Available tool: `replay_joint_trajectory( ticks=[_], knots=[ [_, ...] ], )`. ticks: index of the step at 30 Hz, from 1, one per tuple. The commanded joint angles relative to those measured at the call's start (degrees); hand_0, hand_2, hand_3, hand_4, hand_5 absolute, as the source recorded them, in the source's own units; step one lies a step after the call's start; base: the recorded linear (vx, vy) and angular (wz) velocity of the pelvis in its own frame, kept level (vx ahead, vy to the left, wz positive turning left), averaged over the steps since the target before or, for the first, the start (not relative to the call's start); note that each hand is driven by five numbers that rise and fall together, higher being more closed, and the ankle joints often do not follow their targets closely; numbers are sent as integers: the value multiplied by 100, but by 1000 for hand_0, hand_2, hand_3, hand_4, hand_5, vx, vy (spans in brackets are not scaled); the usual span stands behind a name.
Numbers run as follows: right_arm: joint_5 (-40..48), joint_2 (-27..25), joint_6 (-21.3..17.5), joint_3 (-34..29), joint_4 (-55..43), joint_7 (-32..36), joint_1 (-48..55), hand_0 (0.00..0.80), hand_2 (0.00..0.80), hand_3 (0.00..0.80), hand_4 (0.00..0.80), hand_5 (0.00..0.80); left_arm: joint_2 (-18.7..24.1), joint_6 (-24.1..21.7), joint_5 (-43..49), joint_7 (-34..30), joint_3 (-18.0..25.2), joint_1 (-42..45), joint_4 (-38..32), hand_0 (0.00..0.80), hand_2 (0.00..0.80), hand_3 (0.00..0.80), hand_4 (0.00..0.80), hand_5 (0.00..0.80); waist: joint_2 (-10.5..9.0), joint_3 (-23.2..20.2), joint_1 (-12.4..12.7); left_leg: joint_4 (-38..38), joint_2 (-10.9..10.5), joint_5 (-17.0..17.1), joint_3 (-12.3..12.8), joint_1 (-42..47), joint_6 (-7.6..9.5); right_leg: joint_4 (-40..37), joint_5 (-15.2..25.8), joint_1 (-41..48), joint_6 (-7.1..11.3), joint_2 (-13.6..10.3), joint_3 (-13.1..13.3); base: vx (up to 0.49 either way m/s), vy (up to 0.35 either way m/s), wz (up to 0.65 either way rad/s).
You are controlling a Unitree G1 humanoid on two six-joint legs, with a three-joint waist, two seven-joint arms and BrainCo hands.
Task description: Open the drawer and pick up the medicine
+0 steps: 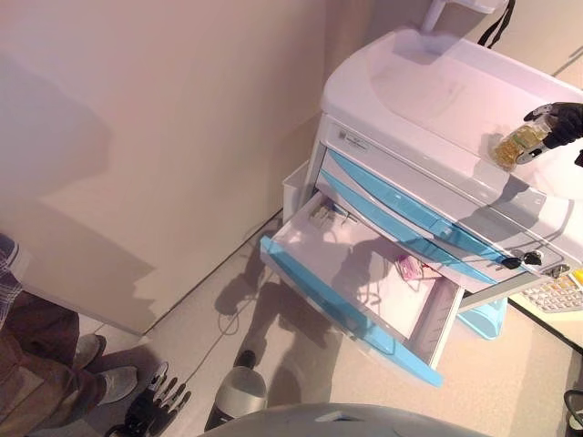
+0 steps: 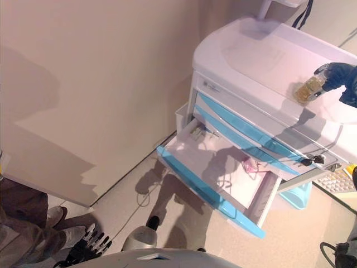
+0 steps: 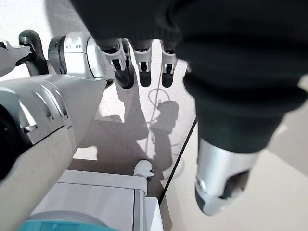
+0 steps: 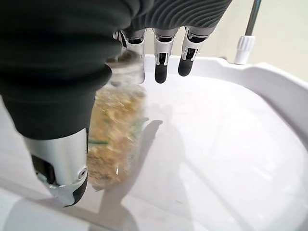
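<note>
A white cart [image 1: 428, 91] with blue drawers stands against the wall. One drawer [image 1: 319, 289] is pulled out; a small pink item [image 1: 409, 267] and some small packets [image 1: 323, 214] lie in it. My right hand [image 1: 563, 123] is over the cart's top at the right, opening around a clear medicine bottle [image 1: 517, 143] full of yellow capsules. In the right wrist view the bottle [image 4: 115, 130] sits between thumb and fingers, close over the white top. My left hand [image 1: 155, 401] hangs low by the floor, fingers relaxed and empty.
A person [image 1: 36, 355] stands at the far left, shoes on the floor. Keys [image 1: 524, 260] hang from a drawer lock above the open drawer. A white basket with holes hangs at the cart's right. A white side bin [image 1: 296, 187] hangs on the cart's left.
</note>
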Motion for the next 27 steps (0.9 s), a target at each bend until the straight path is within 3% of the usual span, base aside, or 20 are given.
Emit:
replay_joint_trajectory(
  ticks=[1,16,21,27],
  knots=[
    [39,-379,-76,659,-307,-121,-566,0,0,0,0,0,177,74,146,-97,-217,348,-114,0,0,0,0,0,-31,-282,3,68,-138,-561,-185,-57,138,476,-143,-327,278,-88,-98,-9,15,-5],
    [927,-1036,46,1770,-1497,-475,-2286,0,0,0,0,0,119,61,144,-130,-192,376,-205,0,0,0,0,0,-134,-450,-364,8,-113,-573,129,25,136,422,-48,-366,315,-89,77,-26,16,-9],
    [1202,-1299,51,2168,-1933,-719,-2982,0,0,0,0,0,143,-186,533,-356,-258,333,-273,0,0,0,0,0,-170,-535,-564,20,-111,-596,299,13,144,383,8,-441,335,-81,203,-60,4,-10],
    [1408,-1757,175,1657,-2896,-1100,-2783,0,0,0,0,0,122,-650,1246,-495,-590,262,-769,0,0,0,0,0,-102,-615,-872,55,-81,-633,560,0,150,377,61,-571,368,-84,393,-80,2,-22]
  ],
)
